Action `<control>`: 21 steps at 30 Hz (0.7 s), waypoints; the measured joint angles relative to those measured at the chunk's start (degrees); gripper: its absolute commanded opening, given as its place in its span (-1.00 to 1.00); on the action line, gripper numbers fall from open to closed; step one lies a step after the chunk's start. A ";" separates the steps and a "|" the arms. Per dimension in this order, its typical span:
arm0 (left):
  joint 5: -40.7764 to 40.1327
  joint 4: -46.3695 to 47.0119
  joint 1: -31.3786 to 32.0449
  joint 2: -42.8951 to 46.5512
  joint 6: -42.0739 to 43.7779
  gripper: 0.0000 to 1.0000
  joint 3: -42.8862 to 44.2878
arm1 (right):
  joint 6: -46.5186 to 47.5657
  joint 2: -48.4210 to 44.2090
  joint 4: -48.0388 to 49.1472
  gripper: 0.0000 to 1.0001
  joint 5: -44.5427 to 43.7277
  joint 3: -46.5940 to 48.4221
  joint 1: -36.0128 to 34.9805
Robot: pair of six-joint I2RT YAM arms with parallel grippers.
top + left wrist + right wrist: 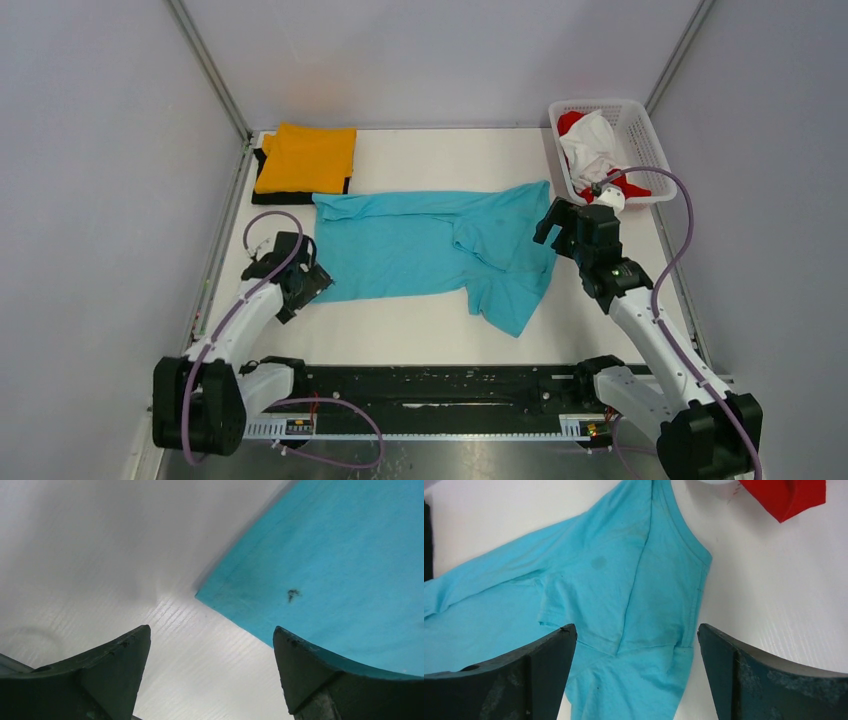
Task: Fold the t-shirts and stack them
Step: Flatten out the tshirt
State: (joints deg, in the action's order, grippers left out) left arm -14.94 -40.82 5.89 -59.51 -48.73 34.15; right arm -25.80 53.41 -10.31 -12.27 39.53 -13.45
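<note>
Left claw (305, 283): apart, empty, by the turquoise shirt (420, 245)'s lower-left corner.
Orange shirt (306, 157): folded, upper left, on a black shirt (261, 160).
Turquoise shirt: spread on the tabletop (420, 150), centre.
Right claw (636, 632): apart, empty, above the shirt's right end.
Basket (640, 125): upper right — holds a red shirt (570, 122) and a white shirt (592, 145).

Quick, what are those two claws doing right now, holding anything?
Left gripper: open, holding nothing, over a corner of the turquoise cloth t-shirt.
Right gripper: open, holding nothing, above the same shirt.
</note>
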 measured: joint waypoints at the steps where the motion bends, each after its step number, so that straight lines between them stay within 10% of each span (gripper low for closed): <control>1: 0.17 0.15 0.00 -1.88 -0.11 0.73 0.00 | 0.00 0.55 -0.59 0.99 0.00 0.17 0.02; 21: 1.18 2.99 -0.87 -16.63 -0.83 0.18 3.39 | 0.59 2.86 -4.57 0.99 -0.15 1.88 0.00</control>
State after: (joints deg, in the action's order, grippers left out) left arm -13.76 -37.82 5.02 -76.14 -49.56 37.54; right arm -25.21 56.27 -14.87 -12.43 41.41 -13.45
